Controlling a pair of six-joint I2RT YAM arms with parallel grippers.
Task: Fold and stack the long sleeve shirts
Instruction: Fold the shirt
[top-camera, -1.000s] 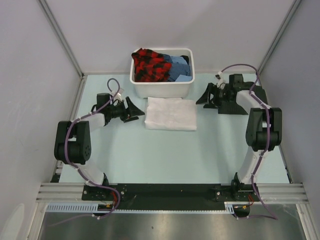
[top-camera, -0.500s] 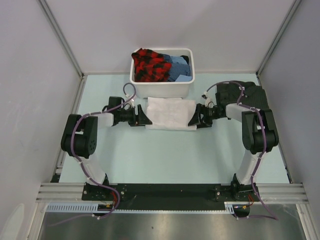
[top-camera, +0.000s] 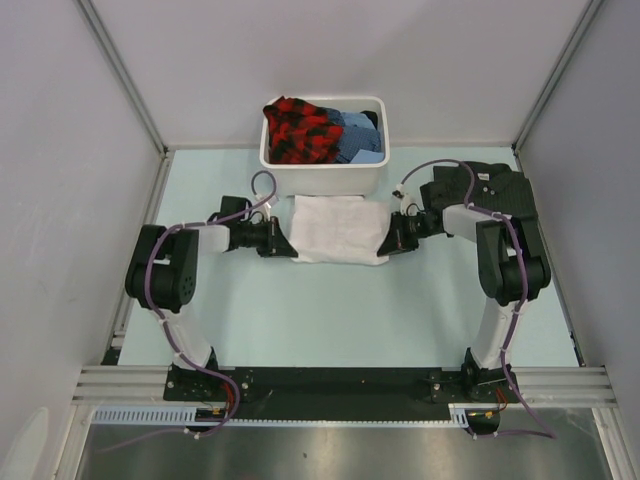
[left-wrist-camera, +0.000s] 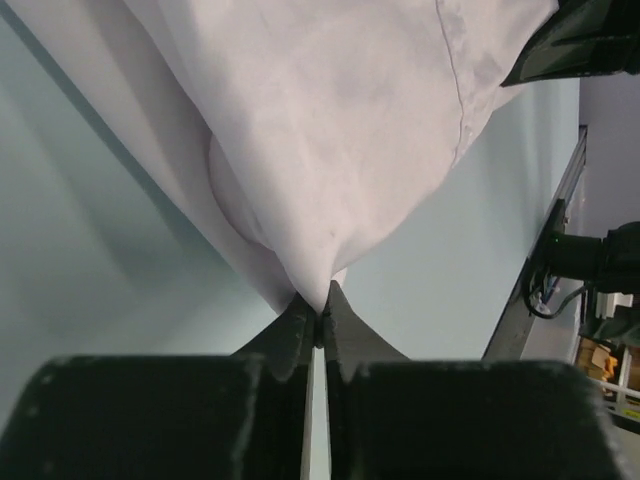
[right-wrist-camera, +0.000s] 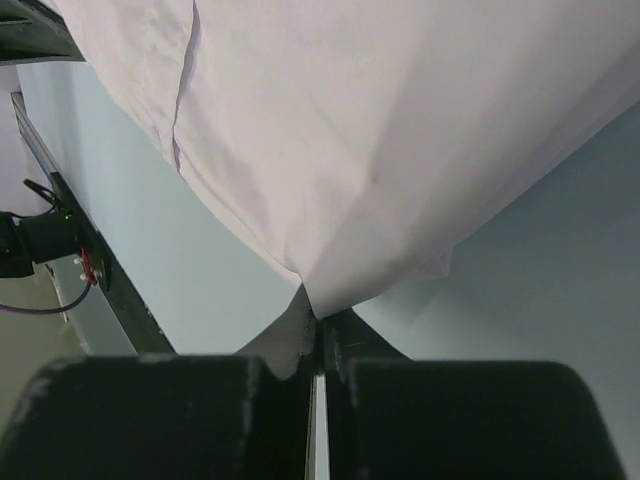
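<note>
- The white shirt (top-camera: 338, 228) is laid on the pale table (top-camera: 330, 310), folded into a rough rectangle. It is placed just in front of the white tub (top-camera: 325, 180) and between the two arms.
- The shirt's left edge, toward the near corner, is pinched by the left gripper (top-camera: 284, 243). In the left wrist view the two dark fingers (left-wrist-camera: 290, 335) are pressed together on a tip of white cloth, which is pulled into a peak.
- The right edge, toward the near corner, is clamped in the same way by the right gripper (top-camera: 388, 240). Its fingertips (right-wrist-camera: 350, 335) are closed on a gathered point of fabric, and layered folded edges are seen fanning away above it.
- Both grippers are held low at the table and pointed inward toward one another across the shirt.
- The shirt's outline is narrowed at the near side, where the cloth is held at both ends.
- The tub is filled with other cloth — a red-and-black checked piece (top-camera: 300, 130) is heaped at its left, and a blue piece (top-camera: 358, 138) is lodged at its right.
</note>
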